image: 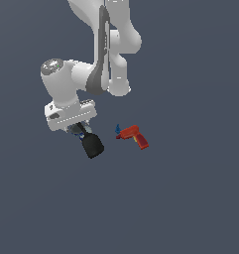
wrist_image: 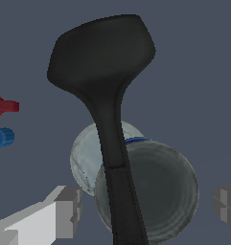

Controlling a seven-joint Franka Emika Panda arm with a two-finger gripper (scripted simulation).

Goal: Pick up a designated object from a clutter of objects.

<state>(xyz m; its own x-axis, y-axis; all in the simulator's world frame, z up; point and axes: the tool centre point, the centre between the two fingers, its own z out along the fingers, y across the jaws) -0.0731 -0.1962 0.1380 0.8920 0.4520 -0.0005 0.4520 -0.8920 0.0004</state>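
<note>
You saw the end effector poised directly over the black spatula, its two grey fingers spread wide apart on either side of the handle and touching nothing. In the wrist view, the spatula's thin handle ran between the fingers and crossed over the grey top of the small blue can, which lay directly beneath it; whether handle and can touched could not be told. The wide rounded blade lay beyond the can on the dark tabletop. In the exterior view, the spatula's blade projected from under the arm's white wrist, left of centre, while the handle and the can were largely hidden by the end effector. The red drill, with its dark red tip, lay apart from the spatula toward the exterior view's right; in the wrist view only its edge showed at the frame border.
</note>
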